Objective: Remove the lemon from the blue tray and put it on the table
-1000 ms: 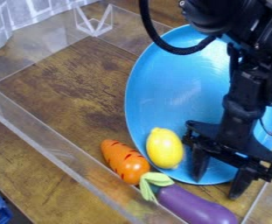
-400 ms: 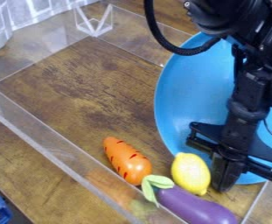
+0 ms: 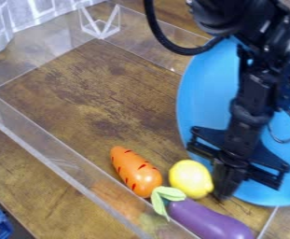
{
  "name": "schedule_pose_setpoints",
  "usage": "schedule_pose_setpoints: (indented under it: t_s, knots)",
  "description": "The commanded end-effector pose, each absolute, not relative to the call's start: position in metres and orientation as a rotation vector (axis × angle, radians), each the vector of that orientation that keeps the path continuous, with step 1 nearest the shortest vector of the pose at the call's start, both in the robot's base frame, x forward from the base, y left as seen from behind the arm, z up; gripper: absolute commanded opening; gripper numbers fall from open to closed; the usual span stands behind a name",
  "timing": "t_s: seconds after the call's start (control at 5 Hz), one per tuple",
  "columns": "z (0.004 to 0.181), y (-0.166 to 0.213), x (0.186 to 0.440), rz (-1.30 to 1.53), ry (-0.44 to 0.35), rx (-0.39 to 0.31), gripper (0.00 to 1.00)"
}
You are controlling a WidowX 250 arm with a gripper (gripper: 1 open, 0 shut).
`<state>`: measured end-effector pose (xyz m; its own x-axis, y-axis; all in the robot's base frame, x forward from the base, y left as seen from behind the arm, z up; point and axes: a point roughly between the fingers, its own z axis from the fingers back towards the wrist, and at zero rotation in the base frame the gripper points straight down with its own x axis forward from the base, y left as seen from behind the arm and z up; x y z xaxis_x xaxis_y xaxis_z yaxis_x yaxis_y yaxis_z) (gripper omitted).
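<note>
The lemon [image 3: 189, 178] sits at the blue tray's [image 3: 202, 105] edge, hemmed in by carrot [image 3: 136, 172] and eggplant [image 3: 208, 219]; over the tray, the end effector [image 3: 218, 193] points down, fingers closed, just beside it.

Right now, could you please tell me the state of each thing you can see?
Lemon: at the tray's edge, beside the gripper; whether it rests on the tray is unclear.
Tray: face up, partly hidden by the arm.
Gripper: lowered, shut.
Carrot: lying on the table.
Eggplant: lying down, stem toward the carrot.
</note>
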<state>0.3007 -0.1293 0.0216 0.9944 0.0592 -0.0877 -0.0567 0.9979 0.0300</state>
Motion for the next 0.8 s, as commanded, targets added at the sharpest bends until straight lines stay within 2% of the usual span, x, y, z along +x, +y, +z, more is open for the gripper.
schedule_pose_setpoints:
  t_s: [0.0, 0.4, 0.6]
  knots:
    - [0.048, -0.101, 0.310, 0.103, 0.038, 0.035, 0.00]
    - [0.078, -0.026, 0.332, 0.212, 0.030, 0.091, 0.00]
    - [0.098, 0.000, 0.341, 0.280, 0.025, 0.090, 0.00]
